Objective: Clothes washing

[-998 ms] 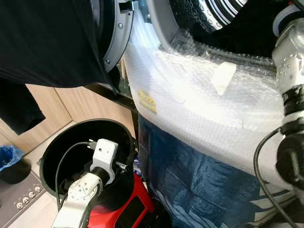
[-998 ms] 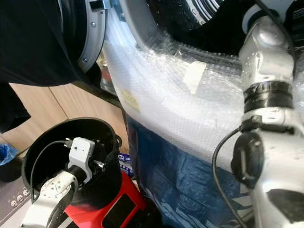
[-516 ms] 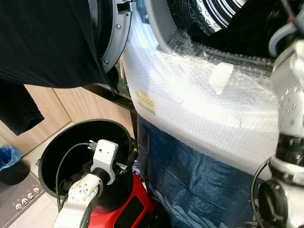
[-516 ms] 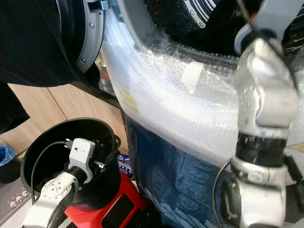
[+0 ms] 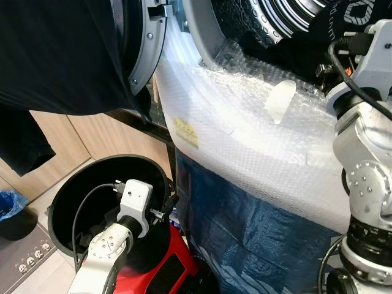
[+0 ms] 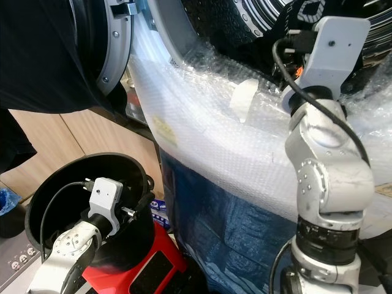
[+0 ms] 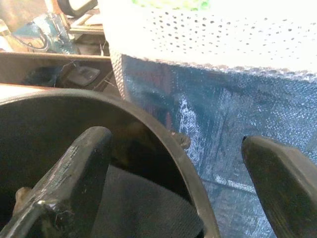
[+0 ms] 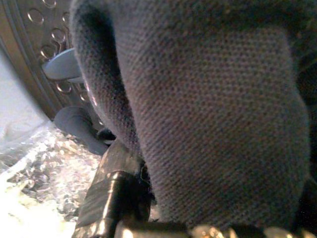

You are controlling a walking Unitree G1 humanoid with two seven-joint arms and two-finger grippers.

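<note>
We see right gripper [image 8: 148, 198] at 1 o'clock in washer drum [image 5: 288, 15], clamped on dark garment [image 8: 208, 114]. Left gripper [image 7: 173, 163] at 7 o'clock, fingers wide, over black bucket [image 5: 67, 196] rim.

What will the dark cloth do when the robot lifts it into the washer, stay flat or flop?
The dark cloth will probably flop: it already drapes in soft folds over the right gripper at the washer drum. Its knit weave looks grippy, so it likely won't slip. It seems light, though a trailing end might snag on the bubble wrap.
</note>
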